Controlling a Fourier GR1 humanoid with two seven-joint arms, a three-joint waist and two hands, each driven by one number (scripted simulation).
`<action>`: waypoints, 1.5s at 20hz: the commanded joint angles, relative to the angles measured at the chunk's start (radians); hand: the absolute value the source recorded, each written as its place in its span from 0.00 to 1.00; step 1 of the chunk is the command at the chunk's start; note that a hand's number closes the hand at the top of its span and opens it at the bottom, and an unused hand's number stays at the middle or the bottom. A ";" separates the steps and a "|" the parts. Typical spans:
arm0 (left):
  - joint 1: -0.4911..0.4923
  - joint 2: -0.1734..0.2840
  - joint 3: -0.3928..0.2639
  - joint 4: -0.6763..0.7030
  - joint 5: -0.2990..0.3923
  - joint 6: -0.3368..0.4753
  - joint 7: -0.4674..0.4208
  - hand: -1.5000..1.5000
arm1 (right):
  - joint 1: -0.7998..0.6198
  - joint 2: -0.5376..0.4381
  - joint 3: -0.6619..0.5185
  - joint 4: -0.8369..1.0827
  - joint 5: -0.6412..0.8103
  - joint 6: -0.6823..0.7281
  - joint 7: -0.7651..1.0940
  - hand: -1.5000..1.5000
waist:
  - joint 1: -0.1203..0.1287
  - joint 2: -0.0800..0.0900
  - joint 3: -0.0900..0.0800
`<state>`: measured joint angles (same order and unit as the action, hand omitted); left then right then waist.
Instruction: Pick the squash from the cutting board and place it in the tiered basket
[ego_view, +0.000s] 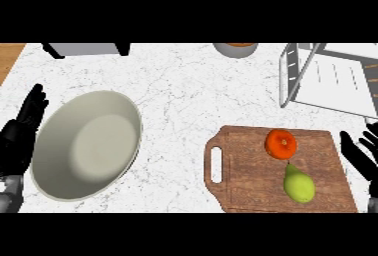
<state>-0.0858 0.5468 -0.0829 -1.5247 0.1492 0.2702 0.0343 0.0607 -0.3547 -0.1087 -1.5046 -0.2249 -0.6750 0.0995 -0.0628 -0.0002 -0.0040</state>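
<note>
A wooden cutting board (244, 172) with a handle slot lies at the lower right of the counter. On it rest an orange, ribbed squash (281, 143) and, just below it, a green pear-shaped fruit (299, 184). The tiered basket (332, 77), a grey wire frame with white shelves, stands at the upper right. My right hand (363, 155) shows at the right edge beside the board, fingers up and open, holding nothing. My left hand (21, 132) rests open at the left edge, fingers up.
A large pale bowl (87, 145) sits at the left, next to my left hand. A grey box (87, 48) and a round pot (236, 48) stand along the far edge. White marble counter lies between bowl and board.
</note>
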 joint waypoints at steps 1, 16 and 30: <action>-0.014 -0.011 -0.020 0.071 -0.034 -0.004 0.000 0.50 | 0.165 0.056 0.041 -0.147 0.121 -0.220 0.066 0.00 | 0.011 -0.003 -0.001; -0.061 -0.053 -0.059 0.055 -0.071 -0.015 0.035 0.50 | 0.244 -0.590 0.143 -0.607 0.170 0.242 0.928 0.00 | 0.073 0.004 -0.001; -0.106 -0.110 -0.064 0.117 -0.116 -0.020 0.017 0.50 | -0.193 -0.525 0.340 -0.332 0.143 0.327 1.277 0.00 | 0.096 0.007 0.002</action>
<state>-0.1935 0.4428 -0.1478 -1.4125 0.0343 0.2578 0.0394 -0.0524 -0.8974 0.1756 -1.8997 -0.0850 -0.3771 1.1709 0.0308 0.0061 -0.0013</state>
